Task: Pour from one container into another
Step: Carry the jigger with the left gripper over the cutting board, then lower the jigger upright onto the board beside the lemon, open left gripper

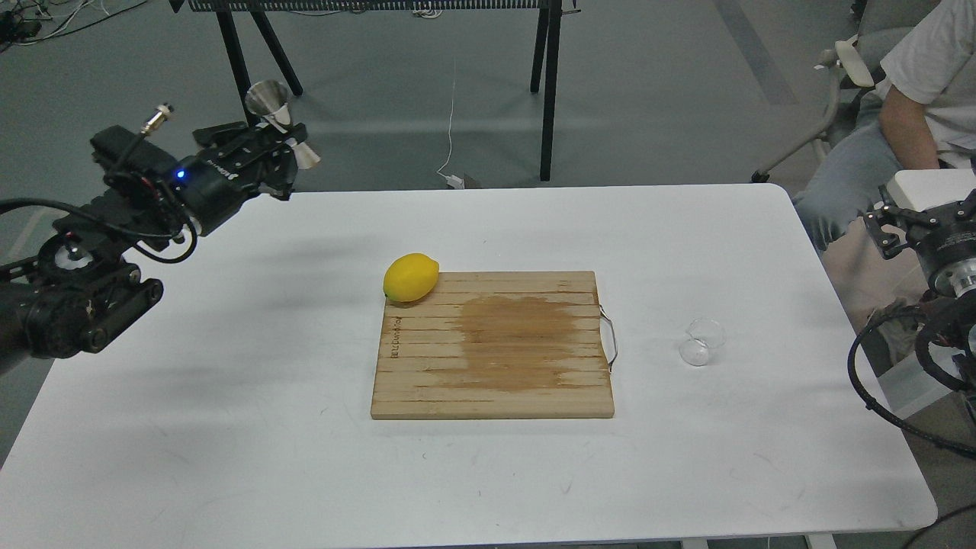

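The shiny steel hourglass jigger (284, 126) is held high over the table's far left edge, tilted, with my left gripper (280, 146) shut on its narrow waist. The small clear glass beaker (701, 342) rests on the white table (229, 427) to the right of the cutting board and stands upright. It looks empty. My right gripper (926, 216) hovers off the table's right edge, well apart from the beaker, fingers spread open with nothing between them.
A wooden cutting board (492, 345) with a dark wet stain lies mid-table, a yellow lemon (411, 277) at its far left corner. A seated person (907, 91) is at the far right. Black table legs (547, 91) stand behind.
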Action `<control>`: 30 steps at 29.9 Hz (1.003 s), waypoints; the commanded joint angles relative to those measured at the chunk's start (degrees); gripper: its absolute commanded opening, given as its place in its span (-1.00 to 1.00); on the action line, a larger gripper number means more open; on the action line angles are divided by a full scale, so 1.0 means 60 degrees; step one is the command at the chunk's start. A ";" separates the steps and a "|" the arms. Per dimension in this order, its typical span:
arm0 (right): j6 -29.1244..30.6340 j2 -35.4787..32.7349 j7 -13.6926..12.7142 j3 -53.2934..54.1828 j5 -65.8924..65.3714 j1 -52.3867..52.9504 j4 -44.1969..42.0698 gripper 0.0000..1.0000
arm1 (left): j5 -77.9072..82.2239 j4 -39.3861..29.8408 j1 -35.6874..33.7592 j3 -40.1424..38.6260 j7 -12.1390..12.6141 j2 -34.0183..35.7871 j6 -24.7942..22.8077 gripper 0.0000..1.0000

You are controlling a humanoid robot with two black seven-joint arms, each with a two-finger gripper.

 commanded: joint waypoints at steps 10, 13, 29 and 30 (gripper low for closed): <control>0.0000 -0.0264 0.0013 0.0039 0.0015 -0.0180 -0.0038 1.00 | 0.2242 -0.0282 0.0020 0.1972 0.0217 -0.3023 -0.0750 -0.78; 0.0000 -0.0322 0.0013 0.0039 0.0015 -0.0194 -0.0038 1.00 | 0.2285 -0.0180 0.0460 0.2121 0.0452 -0.3272 -0.0751 -0.77; 0.0000 -0.0381 0.0013 0.0288 0.0015 -0.0194 0.0064 1.00 | 0.2491 0.1519 0.1311 0.2150 0.0481 -0.3771 -0.0238 -0.73; 0.0000 -0.0381 0.0013 0.0288 0.0015 -0.0194 0.0064 1.00 | 0.2491 0.1607 0.1311 0.2150 0.0481 -0.3843 -0.0238 -0.73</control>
